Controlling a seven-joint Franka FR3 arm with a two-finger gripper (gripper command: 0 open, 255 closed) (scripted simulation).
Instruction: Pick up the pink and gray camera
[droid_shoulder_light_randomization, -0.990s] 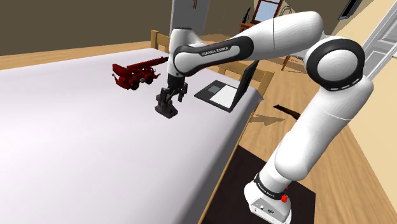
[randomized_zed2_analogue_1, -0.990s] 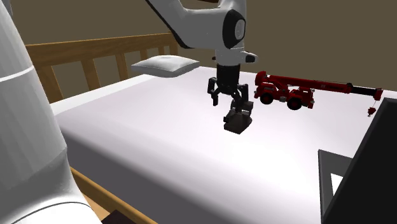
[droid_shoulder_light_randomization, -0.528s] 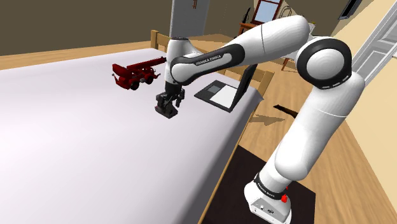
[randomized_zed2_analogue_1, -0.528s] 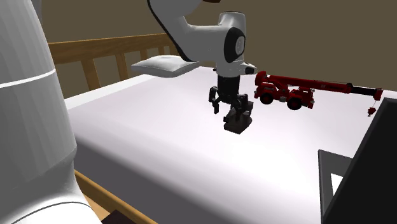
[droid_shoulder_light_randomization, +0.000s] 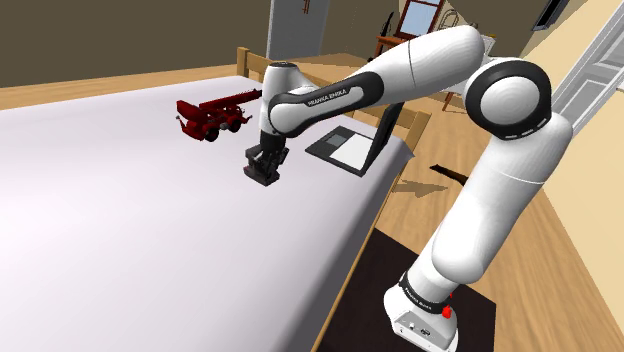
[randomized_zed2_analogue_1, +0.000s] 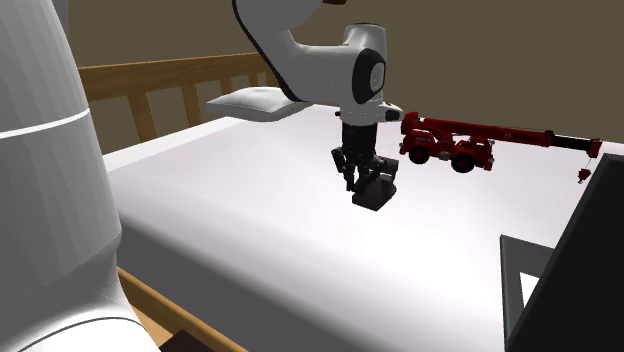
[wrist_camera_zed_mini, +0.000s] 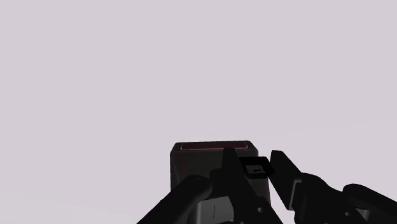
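Shoulder view: the white arm reaches from its stand (droid_shoulder_light_randomization: 425, 315) out over a white bed (droid_shoulder_light_randomization: 120, 230) and points the tool (droid_shoulder_light_randomization: 265, 165) straight down at the camera (droid_shoulder_light_randomization: 264, 176). The camera sits on the sheet inside the bed's edge nearest the stand. It is drawn dark, almost black. A red toy crane (droid_shoulder_light_randomization: 212, 113) lies beyond it toward the bed's far edge, apart from it. An open laptop (droid_shoulder_light_randomization: 355, 140) rests near the bed's corner, on the stand's side.

In the second exterior view the tool (randomized_zed2_analogue_1: 362, 180) is down on the top of the camera (randomized_zed2_analogue_1: 375, 195). The crane (randomized_zed2_analogue_1: 455, 145) is just behind it, and a white pillow (randomized_zed2_analogue_1: 260, 102) lies by the wooden slatted bed end (randomized_zed2_analogue_1: 150, 100). The laptop (randomized_zed2_analogue_1: 570, 270) stands at the near right.

In the wrist view the tool (wrist_camera_zed_mini: 252, 164) has its two black fingers (wrist_camera_zed_mini: 228, 172) drawn in on either side of a small black block on top of the camera (wrist_camera_zed_mini: 203, 162), pinching it. A thin pinkish line runs along the camera body's upper edge.
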